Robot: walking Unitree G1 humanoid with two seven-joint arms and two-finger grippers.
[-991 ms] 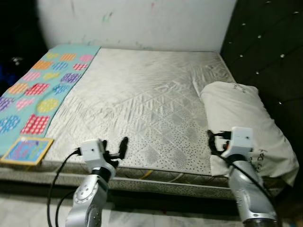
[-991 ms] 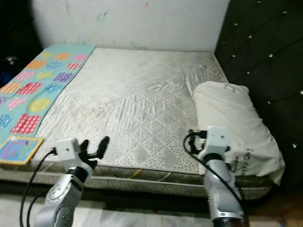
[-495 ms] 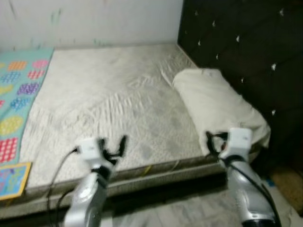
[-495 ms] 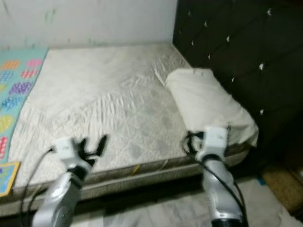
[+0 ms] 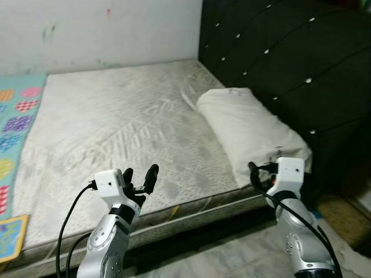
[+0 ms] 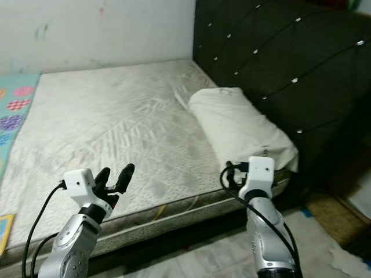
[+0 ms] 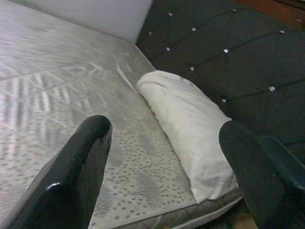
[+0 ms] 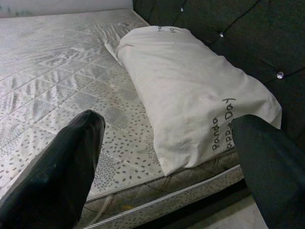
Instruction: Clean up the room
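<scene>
With both the left gripper (image 5: 139, 178) and right gripper (image 8: 167, 157) spread and empty, grasp the pillow (image 5: 249, 130) squarely by its near end.

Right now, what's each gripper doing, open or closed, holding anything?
Left gripper: open, holding nothing, raised over the mattress edge.
Right gripper: open, holding nothing, facing the pillow.

Bedroom in a home. Bare quilted mattress (image 5: 116, 121) on a low bed frame, white pillow (image 5: 249, 130) lying against a dark button-tufted headboard (image 5: 278, 63). Colourful patterned mat (image 5: 14, 116) along the mattress's left side. Plain white wall (image 5: 98, 29) with scuffs behind the bed, marble-look tiled floor (image 5: 232, 260) in front.
</scene>
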